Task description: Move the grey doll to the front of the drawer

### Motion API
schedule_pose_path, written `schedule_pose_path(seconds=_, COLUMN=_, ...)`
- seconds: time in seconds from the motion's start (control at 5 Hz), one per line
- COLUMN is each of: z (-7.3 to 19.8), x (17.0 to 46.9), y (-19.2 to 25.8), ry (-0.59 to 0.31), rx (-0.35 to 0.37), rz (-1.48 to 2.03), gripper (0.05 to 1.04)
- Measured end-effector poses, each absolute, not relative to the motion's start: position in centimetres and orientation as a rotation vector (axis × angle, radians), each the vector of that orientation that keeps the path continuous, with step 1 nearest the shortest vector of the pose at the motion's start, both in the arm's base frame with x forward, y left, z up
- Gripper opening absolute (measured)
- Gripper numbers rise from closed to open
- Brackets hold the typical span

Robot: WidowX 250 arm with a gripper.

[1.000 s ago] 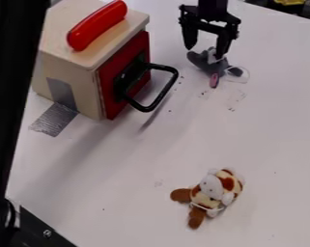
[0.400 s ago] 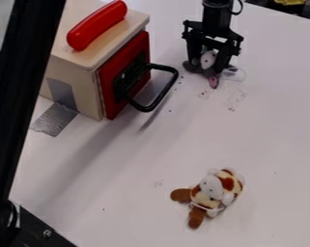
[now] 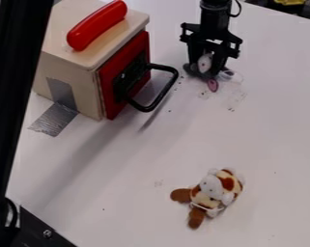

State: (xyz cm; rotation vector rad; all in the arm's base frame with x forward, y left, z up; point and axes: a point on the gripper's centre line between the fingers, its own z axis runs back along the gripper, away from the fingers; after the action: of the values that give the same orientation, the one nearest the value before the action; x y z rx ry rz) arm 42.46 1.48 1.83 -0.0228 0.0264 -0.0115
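The flat white tabletop (image 3: 157, 159) spreads under everything. At far left stands a pale wooden box (image 3: 66, 41) with a red front panel (image 3: 144, 43) facing right, and a long black metal bar (image 3: 18, 96) runs down the left edge. The slim black robot arm (image 3: 214, 14) comes in at the far edge, right of centre, and hangs almost straight down, its black two-finger gripper (image 3: 210, 71) pointing at the table. Nearer, right of centre, lies 1 brown-and-white spotted plush toy (image 3: 208, 190). A curved black handle (image 3: 162, 99) juts from the panel, and a glossy red toy sausage (image 3: 96, 26) lies on the box. Smallest is the small grey plush doll (image 3: 204, 62), low at the gripper's tip, to the right of the box: the 2 fingers are closed on it, its pale head between them and its grey body spreading out left of the tips.
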Motion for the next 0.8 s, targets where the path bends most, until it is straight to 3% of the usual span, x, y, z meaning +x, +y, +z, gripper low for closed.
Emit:
schedule_pose_path(seconds=0.2, z=4.6, x=41.9, y=1.0, ry=-0.012, rx=-0.048, rz=-0.013, gripper=0.590)
schedule_pose_path(seconds=0.4, z=8.6, x=39.5, y=0.8, ry=-0.058, rx=-0.049, rz=-0.021, gripper=0.590)
schedule_pose_path(seconds=0.6, z=11.3, x=35.2, y=0.1, ry=-0.083, rx=-0.068, rz=-0.040, gripper=0.590)
schedule_pose_path(seconds=0.8, z=12.2, x=30.6, y=0.4, ry=-0.065, rx=-0.057, rz=-0.059, gripper=0.590)
